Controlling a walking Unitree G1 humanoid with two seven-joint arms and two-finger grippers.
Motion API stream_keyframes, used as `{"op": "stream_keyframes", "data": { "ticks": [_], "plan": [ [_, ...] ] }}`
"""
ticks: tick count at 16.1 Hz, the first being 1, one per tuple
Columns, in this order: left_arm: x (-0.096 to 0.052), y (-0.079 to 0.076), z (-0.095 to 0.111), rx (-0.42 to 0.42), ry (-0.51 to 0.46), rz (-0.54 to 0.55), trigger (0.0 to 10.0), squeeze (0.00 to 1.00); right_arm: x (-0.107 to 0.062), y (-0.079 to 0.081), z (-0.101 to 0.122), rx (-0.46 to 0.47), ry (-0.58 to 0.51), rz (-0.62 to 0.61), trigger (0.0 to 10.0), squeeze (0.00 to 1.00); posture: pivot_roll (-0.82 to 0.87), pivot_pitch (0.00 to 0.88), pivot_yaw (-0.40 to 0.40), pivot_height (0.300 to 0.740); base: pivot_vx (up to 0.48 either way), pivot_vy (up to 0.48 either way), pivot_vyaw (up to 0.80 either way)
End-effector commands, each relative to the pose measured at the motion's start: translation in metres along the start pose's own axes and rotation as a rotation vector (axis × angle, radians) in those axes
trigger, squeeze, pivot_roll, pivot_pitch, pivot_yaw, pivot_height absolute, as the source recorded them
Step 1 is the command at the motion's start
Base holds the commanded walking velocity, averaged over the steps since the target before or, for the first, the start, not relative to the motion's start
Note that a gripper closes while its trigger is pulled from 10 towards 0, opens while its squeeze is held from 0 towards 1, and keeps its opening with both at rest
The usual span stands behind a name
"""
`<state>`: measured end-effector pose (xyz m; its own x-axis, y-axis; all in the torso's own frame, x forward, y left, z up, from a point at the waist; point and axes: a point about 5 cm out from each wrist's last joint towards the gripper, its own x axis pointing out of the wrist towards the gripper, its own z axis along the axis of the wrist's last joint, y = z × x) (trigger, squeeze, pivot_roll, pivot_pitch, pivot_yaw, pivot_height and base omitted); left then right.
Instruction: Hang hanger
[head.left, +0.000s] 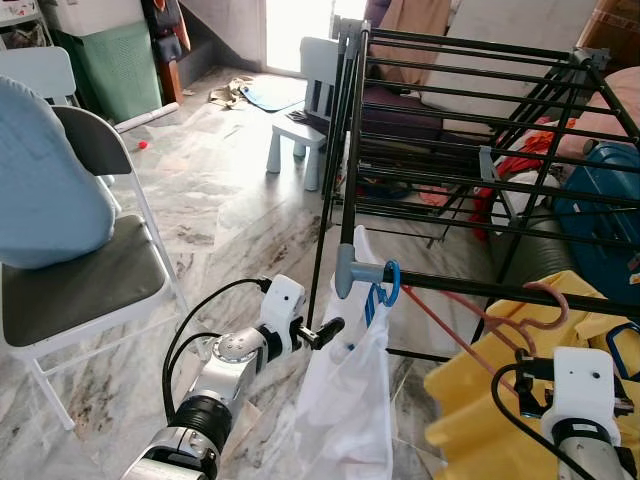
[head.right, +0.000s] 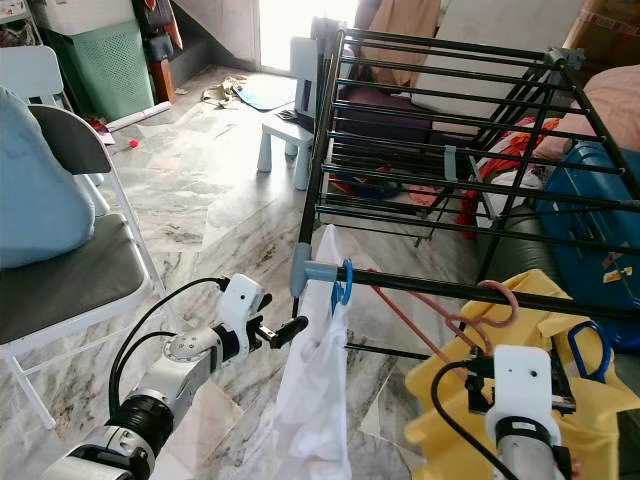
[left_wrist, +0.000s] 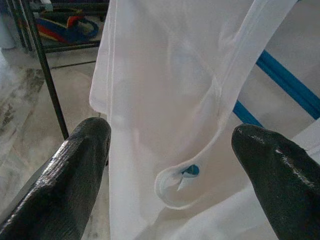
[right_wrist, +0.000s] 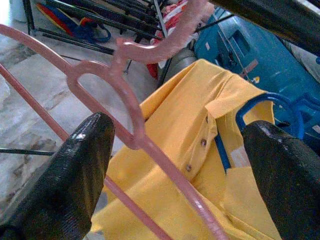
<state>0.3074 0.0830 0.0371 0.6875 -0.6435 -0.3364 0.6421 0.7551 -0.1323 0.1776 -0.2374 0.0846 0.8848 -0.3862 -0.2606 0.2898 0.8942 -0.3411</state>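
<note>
A black drying rack (head.left: 470, 100) stands ahead, its front bar (head.left: 460, 286) running across at chest height. A blue hanger (head.left: 385, 290) hooks over that bar and carries a white garment (head.left: 345, 400). My left gripper (left_wrist: 172, 130) is open, its fingers on either side of the white cloth without touching it. A pink hanger (head.left: 520, 320) has its hook up at the front bar; whether it rests on the bar I cannot tell. One of its arms passes between the wide-apart fingers of my open right gripper (right_wrist: 180, 125), above a yellow shirt (right_wrist: 175, 150) on another blue hanger (right_wrist: 260, 107).
A grey folding chair (head.left: 80, 290) with a light blue cushion (head.left: 45, 190) stands at the left. A small pale child's chair (head.left: 310, 110) sits beyond the rack's left end. A blue suitcase (head.left: 610, 210) lies under the rack at the right. Marble floor (head.left: 230, 230) lies between.
</note>
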Motion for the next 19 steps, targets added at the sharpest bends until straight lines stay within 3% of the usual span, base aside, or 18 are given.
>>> {"op": "stream_keyframes", "data": {
  "ticks": [1,4,7,19],
  "plan": [
    [0.0005,-0.0020,0.0028,0.023,-0.010,-0.014,10.0,0.00,-0.0016,0.0000,0.0032,-0.010,-0.021,-0.008,10.0,1.00,0.02,0.000,-0.076,0.740,0.000,0.000,0.00],
    [0.0003,-0.0022,0.0030,0.030,-0.010,-0.014,10.0,0.00,-0.0015,0.0011,0.0027,-0.008,-0.026,-0.011,10.0,0.88,0.02,0.000,-0.076,0.740,0.000,0.000,0.00],
    [-0.0001,-0.0021,0.0021,0.040,0.000,-0.012,10.0,0.00,-0.0004,0.0015,0.0019,0.014,-0.028,-0.021,10.0,0.00,0.02,0.000,-0.073,0.740,-0.279,0.000,0.00],
    [-0.0019,0.0035,0.0043,0.059,0.007,0.005,10.0,0.00,0.0064,0.0085,0.0039,0.020,-0.046,-0.006,10.0,0.00,0.04,0.000,-0.074,0.740,-0.309,0.000,0.00]
  ]
}}
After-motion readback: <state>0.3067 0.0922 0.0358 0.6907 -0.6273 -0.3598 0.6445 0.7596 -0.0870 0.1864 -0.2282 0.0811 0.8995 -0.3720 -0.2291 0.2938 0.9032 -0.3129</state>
